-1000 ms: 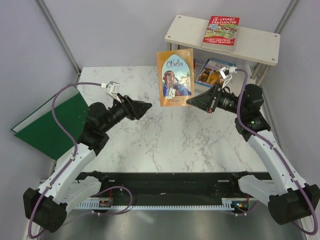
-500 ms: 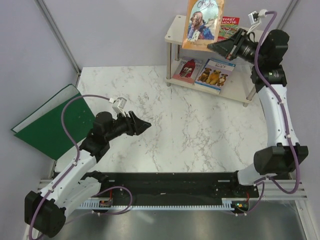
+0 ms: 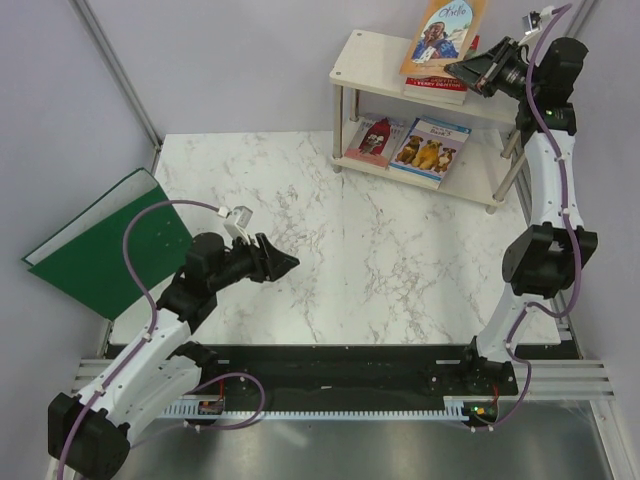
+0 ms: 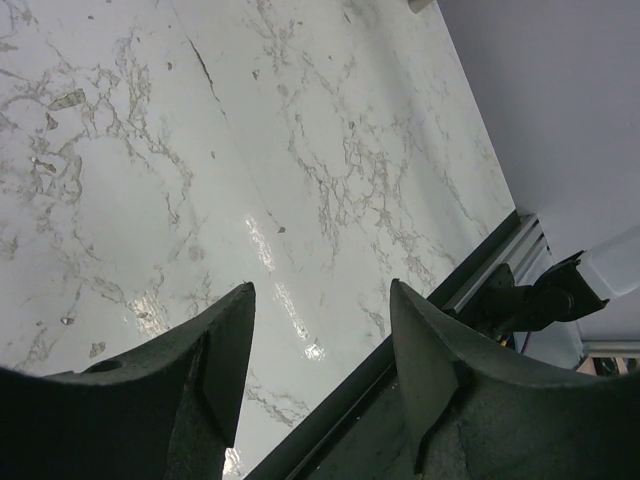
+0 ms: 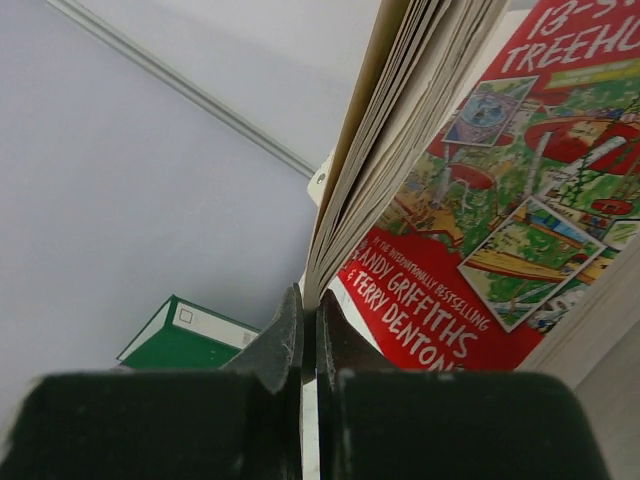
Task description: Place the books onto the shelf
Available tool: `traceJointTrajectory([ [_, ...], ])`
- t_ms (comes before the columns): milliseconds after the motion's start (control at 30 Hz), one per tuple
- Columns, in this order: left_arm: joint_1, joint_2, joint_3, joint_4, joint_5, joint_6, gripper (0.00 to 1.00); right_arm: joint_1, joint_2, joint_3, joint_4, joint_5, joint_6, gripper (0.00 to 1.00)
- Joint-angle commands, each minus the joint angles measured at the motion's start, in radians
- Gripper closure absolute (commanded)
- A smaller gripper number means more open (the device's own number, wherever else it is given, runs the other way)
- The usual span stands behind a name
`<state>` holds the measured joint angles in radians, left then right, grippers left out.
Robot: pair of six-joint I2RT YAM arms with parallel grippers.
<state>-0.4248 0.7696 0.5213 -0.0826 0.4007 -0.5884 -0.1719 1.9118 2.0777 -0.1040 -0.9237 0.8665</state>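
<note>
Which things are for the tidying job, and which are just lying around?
For the job:
orange paperback held by the right gripper
red-green Treehouse paperback
red-figure paperback
brown-dogs paperback
cream two-tier shelf with metal legs

Just lying about:
large plain green folder

**Two matching arms in white and black, wired in purple**

Both arms share one build. The left arm (image 3: 150, 342) and the right arm (image 3: 552, 185) have smooth white shells on the long links and bulky matte-black housings at the joints. A purple cable (image 3: 125, 250) runs in loose loops along each one, ending in a small white connector (image 3: 238, 215) near the wrist. The left gripper (image 3: 290, 263) and the right gripper (image 3: 455, 68) are black and taper to a wedge. Seen from the wrist cameras, the fingers (image 4: 225, 350) are thick, dull black plastic with angled inner faces and softly rounded edges — one has a small round hole on its flank.
</note>
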Motion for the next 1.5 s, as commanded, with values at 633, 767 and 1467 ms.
traceJointTrajectory([
  [633, 0.001, -0.006, -0.047, 0.01, -0.014, -0.007, 0.39, -0.08, 0.041, 0.024, 0.076, -0.119, 0.166, 0.99],
  [767, 0.0, 0.01, -0.055, 0.024, -0.007, -0.016, 0.39, -0.081, 0.039, 0.001, 0.075, -0.13, 0.169, 0.99],
  [1467, 0.0, 0.016, -0.07, 0.037, -0.005, -0.027, 0.41, -0.08, 0.02, -0.087, 0.075, -0.139, 0.17, 0.62],
])
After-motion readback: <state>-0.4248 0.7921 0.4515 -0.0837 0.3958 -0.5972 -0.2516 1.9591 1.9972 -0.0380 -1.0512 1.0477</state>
